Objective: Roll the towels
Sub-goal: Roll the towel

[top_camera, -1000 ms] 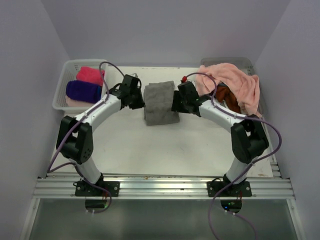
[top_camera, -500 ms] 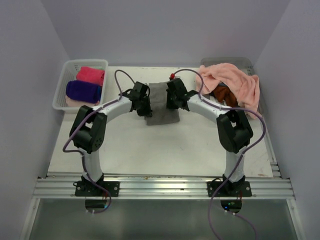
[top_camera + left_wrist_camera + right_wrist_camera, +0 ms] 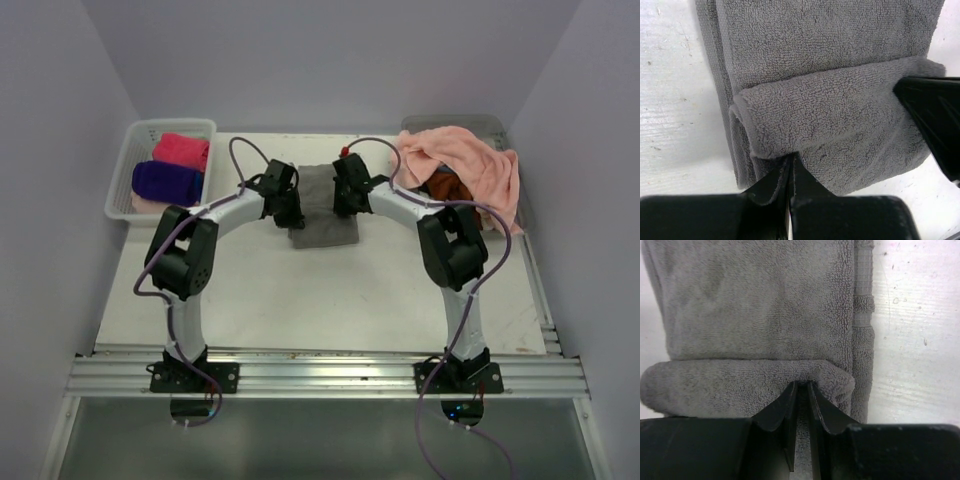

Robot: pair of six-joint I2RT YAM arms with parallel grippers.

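Note:
A grey towel [image 3: 325, 222] lies flat mid-table, a raised fold running across its middle. My left gripper [image 3: 289, 207] is at the fold's left end, its jaws shut on the towel's edge [image 3: 791, 161]. My right gripper [image 3: 341, 196] is at the fold's right end, its jaws pinched on the fold [image 3: 802, 388]. The fold [image 3: 740, 381] lies across the flat part of the towel. A right finger [image 3: 935, 117] shows in the left wrist view. Rolled hot pink [image 3: 182, 150] and purple [image 3: 167, 182] towels lie in the left basket.
A white basket [image 3: 127, 150] stands at the far left, with a salmon pink roll [image 3: 145, 203] under the purple one. A grey bin [image 3: 495, 125] at the far right holds a loose salmon pink towel [image 3: 470, 160] draped over a rust orange one [image 3: 452, 190]. Walls close in on three sides.
Both grippers have moved inward from the towel's sides onto its middle and closed on it. The far end is still flat and the towel looks about as long as before.

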